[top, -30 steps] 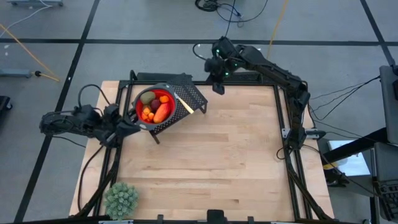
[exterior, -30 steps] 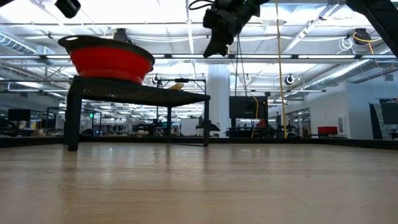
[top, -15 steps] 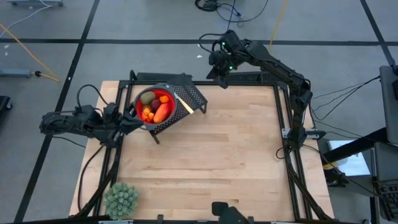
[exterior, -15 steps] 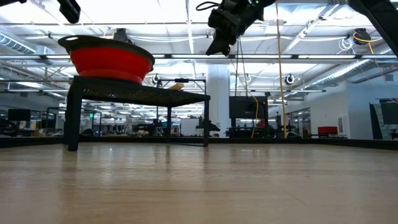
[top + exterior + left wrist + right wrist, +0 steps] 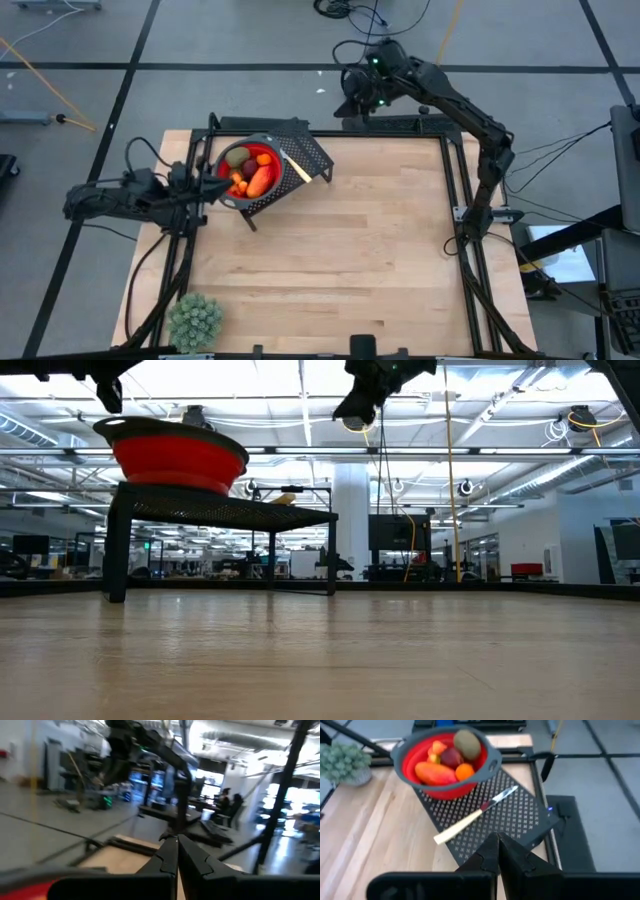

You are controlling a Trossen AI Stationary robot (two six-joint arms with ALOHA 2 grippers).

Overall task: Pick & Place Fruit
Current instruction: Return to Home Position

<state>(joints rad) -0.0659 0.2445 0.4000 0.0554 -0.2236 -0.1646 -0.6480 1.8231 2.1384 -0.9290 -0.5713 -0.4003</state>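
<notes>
Left hand (image 5: pixel 176 840), right hand (image 5: pixel 497 836) each pinched together; knife (image 5: pixel 476 814) beside strainer (image 5: pixel 447 794) of fruit (image 5: pixel 451 757).

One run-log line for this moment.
toy fruit in red strainer bowl | pale-handled knife beside it on black mesh shelf | left gripper shut by bowl | right gripper shut, aloft

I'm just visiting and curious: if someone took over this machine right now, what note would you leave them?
Left gripper: shut, empty, raised beside the bowl.
Right gripper: shut, empty, raised past the far edge of the table.
Fruit sits in the bowl on the shelf; the knife lies beside it on the shelf.
Done: no fruit shows on the table.
Left: probably just parking both arms.
</notes>
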